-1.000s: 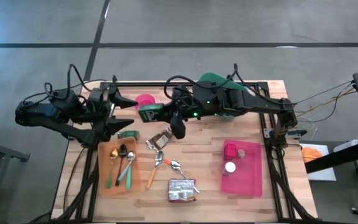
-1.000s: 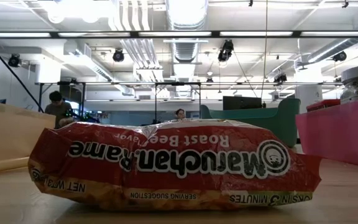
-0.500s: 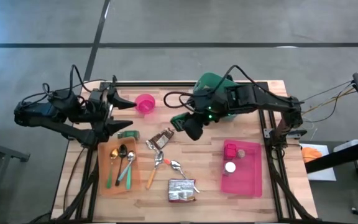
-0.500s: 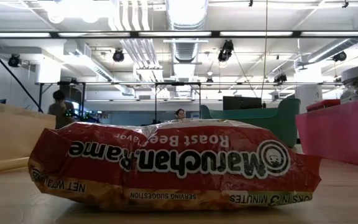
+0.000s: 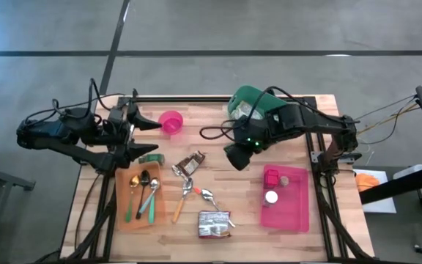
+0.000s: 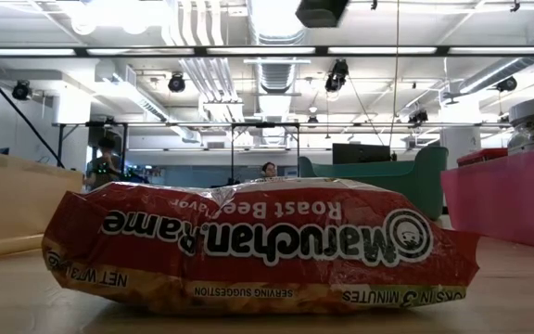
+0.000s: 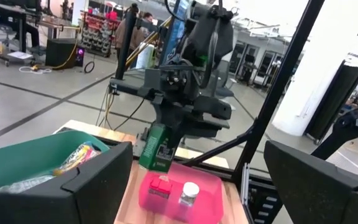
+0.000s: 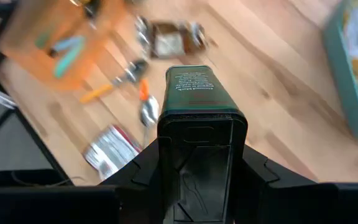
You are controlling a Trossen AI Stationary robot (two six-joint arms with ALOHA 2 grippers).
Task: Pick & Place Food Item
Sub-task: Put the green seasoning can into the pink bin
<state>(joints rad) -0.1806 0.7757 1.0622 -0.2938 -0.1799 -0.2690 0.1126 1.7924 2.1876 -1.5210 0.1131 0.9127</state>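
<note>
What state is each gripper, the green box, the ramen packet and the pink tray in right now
right gripper: shut on the green box, raised above the table.
green box: held, off the table.
left gripper: open, empty, at the table's left edge.
ramen packet: lying flat on the table.
pink tray: holds three small items.

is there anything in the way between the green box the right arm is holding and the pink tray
Nothing visible blocks it. The right tool holds the green box in the air above bare wood, and the pink tray lies just beyond it. The tray already holds a red block, a small round grey item and a small white-capped bottle, leaving open floor elsewhere.
</note>
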